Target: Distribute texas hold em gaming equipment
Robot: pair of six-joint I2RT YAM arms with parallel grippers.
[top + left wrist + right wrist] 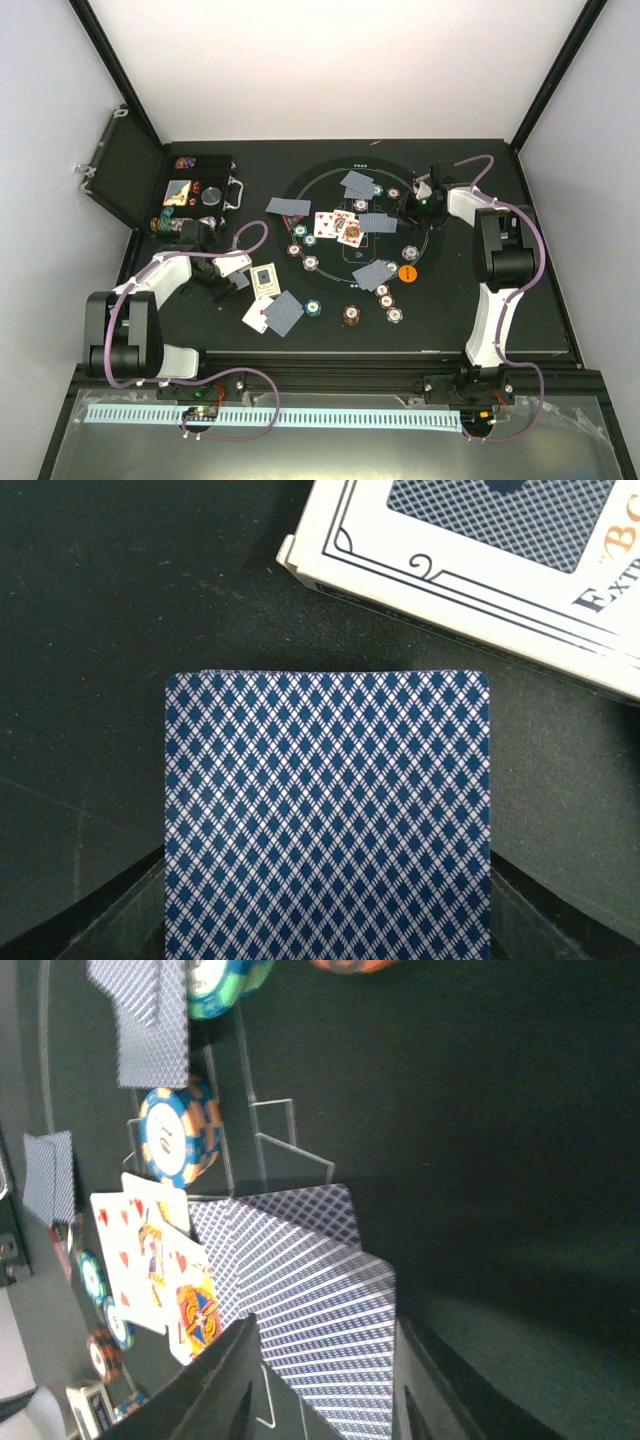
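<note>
Evidently the left pincer (pixel 325 910) pinched a blue-backed card (pixel 327 800) by its side edges, probably for dealing; right pincer (pixel 325 1380) straddled fanned cards (pixel 300 1260), grip unclear.

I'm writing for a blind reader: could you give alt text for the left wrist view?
A blue diamond-backed card sits clamped in the left gripper, over a black surface. A white card box lies at upper right.
</note>
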